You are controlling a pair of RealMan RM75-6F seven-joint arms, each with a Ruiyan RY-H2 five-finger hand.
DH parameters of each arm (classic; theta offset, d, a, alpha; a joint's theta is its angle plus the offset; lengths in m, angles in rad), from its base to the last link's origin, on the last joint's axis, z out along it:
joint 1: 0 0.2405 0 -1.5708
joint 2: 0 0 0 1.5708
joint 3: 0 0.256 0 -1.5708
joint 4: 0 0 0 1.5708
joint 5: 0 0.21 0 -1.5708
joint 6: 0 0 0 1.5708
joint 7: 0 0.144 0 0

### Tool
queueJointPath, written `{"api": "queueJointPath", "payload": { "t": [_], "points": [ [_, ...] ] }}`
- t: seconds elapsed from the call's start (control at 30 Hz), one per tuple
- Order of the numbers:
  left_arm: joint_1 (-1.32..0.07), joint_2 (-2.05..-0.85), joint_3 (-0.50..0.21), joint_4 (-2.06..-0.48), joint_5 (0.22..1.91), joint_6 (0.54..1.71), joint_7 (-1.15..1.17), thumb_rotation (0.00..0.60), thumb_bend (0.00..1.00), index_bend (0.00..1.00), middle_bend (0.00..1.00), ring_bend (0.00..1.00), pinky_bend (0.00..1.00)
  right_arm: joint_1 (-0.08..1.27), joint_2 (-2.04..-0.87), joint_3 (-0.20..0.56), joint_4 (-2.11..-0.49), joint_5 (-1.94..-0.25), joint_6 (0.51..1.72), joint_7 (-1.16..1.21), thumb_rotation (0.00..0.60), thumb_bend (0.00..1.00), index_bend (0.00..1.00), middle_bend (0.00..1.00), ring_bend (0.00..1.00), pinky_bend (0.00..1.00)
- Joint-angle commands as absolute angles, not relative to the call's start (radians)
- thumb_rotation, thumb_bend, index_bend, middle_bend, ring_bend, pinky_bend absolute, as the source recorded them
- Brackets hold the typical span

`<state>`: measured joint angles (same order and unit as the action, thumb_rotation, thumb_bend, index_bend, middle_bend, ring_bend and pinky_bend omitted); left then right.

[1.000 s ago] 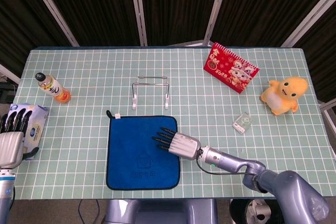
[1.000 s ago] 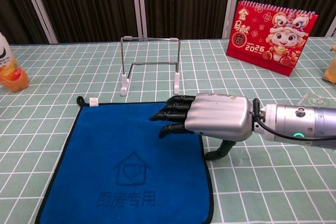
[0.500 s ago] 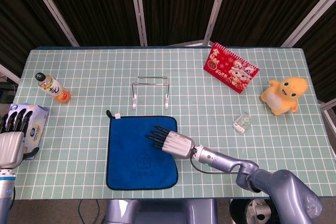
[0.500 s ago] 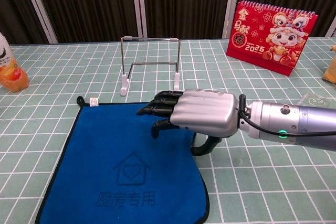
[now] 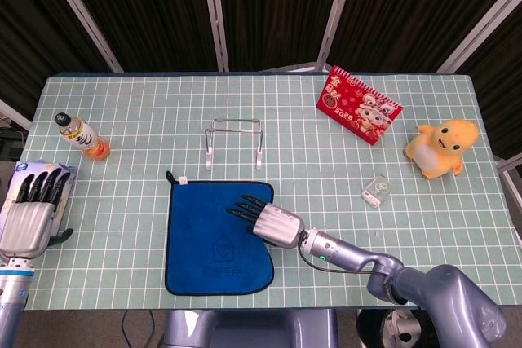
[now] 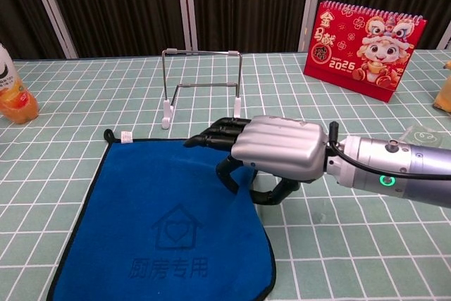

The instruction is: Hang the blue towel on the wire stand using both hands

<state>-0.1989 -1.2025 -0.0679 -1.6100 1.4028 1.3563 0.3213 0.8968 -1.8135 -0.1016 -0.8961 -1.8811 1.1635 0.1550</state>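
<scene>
Table [image 5: 333, 151] first: 1 green gridded surface carries everything. Next in size, 1 blue towel [image 5: 204, 242] lies flat at the near edge, just in front of the 1 wire stand [image 5: 234, 141], which stands upright and bare; towel and stand are close but apart. Of the 2 hands, the right hand [image 6: 271, 149] reaches over the towel's right edge with fingers extended above the cloth and thumb hooked at the hem, where the edge looks slightly drawn in. The cloth is actually pinched. The left hand [image 5: 33, 213] hovers with its fingers spread and nothing in them, at the table's left edge, well apart from the towel.

The step in hand looks like securing the right edge. Next, the left hand likely needs to come across and take the towel's left side so both can lift it over the stand's top bar.

Smaller things: 1 red calendar [image 5: 359, 104], 1 orange plush dinosaur [image 5: 441, 148], 1 bottle [image 5: 81, 136], 1 small clear packet [image 5: 375, 191].
</scene>
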Motion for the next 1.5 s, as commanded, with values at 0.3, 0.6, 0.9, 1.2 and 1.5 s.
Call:
{"api": "queueJointPath", "payload": {
  "t": [0.3, 0.6, 0.9, 1.2, 1.5],
  "points": [
    [-0.445, -1.326, 0.06, -1.261, 1.852, 1.235, -0.004, 0.6, 0.04, 0.4, 0.0, 0.0, 0.0, 0.882, -1.772, -0.085, -0.996, -1.842, 1.146, 0.069, 0.6, 0.59, 0.62, 0.0, 0.0, 0.0],
    [-0.545, -1.499, 0.131, -0.927, 2.03, 1.339, -0.169, 0.6, 0.04, 0.41, 0.0, 0.0, 0.0, 0.871, -1.744, -0.056, -1.062, -1.795, 1.129, 0.043, 0.6, 0.59, 0.62, 0.0, 0.0, 0.0],
    [-0.546, -1.601, 0.157, -0.751, 2.021, 1.391, -0.245, 0.6, 0.04, 0.42, 0.0, 0.0, 0.0, 0.866, -1.726, -0.055, -1.093, -1.78, 1.113, 0.03, 0.6, 0.59, 0.62, 0.0, 0.0, 0.0],
    [-0.573, -1.651, 0.17, -0.681, 1.99, 1.376, -0.259, 0.6, 0.05, 0.42, 0.0, 0.0, 0.0, 0.862, -1.726, -0.058, -1.099, -1.778, 1.107, 0.023, 0.6, 0.59, 0.62, 0.0, 0.0, 0.0],
    [-0.601, -1.69, 0.181, -0.64, 1.964, 1.363, -0.277, 0.6, 0.05, 0.41, 0.0, 0.0, 0.0, 0.859, -1.719, -0.047, -1.106, -1.764, 1.102, 0.026, 0.6, 0.59, 0.63, 0.0, 0.0, 0.0]
  ]
}}
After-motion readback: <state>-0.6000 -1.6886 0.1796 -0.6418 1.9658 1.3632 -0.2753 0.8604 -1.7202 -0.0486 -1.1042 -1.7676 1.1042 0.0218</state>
